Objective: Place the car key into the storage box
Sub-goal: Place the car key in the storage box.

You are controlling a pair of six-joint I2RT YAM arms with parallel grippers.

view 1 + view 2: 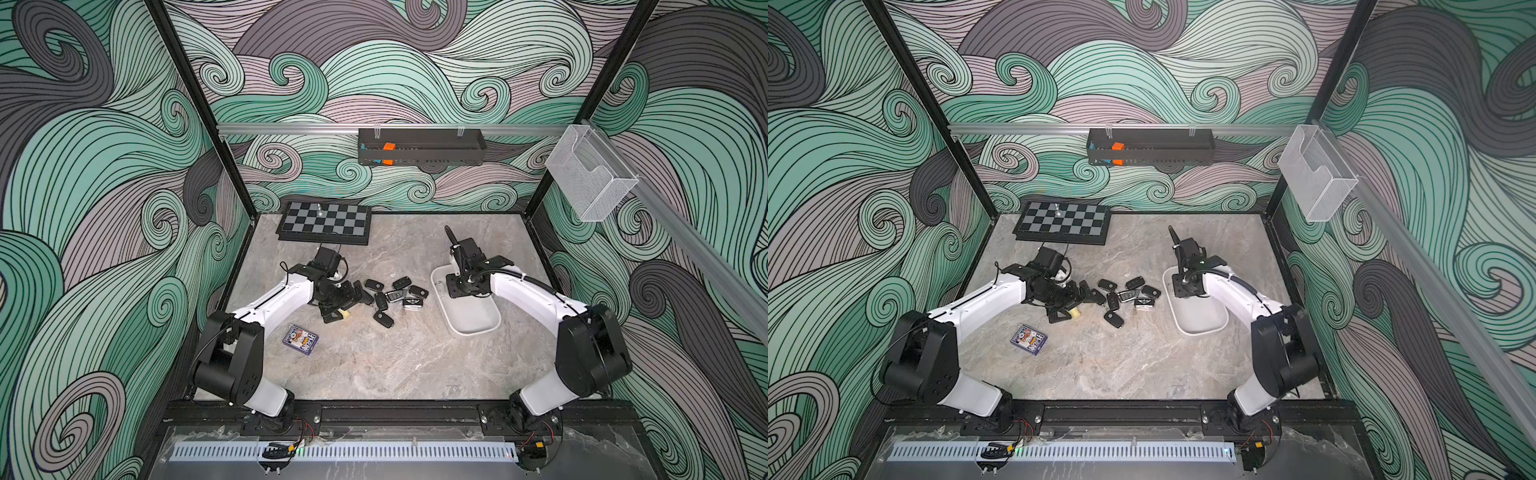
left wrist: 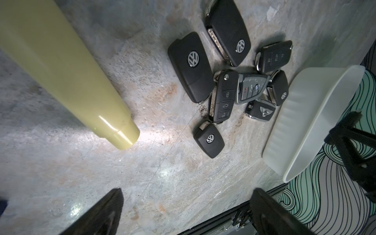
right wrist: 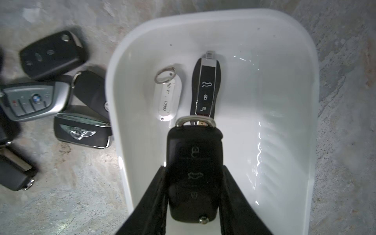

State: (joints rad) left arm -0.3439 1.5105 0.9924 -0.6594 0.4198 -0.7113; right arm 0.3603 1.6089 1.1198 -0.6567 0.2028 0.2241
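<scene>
Over storage box [image 3: 284, 85], right gripper [image 3: 193, 169] with key [image 3: 194, 146]

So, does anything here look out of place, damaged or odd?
Nothing looks damaged or spilled. The car keys lie in a loose heap, some overlapping, beside the storage box. A card pack lies skewed, apart from them.

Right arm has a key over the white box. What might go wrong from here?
1. The right end effector holds the black key, which appears to hang over the slim key lying beside a white tag in the storage box. Released here, it may land on the slim key and bounce.
2. Loose keys sit close against the box's wall. Bumping the probably light box on the way out could shove them.
</scene>
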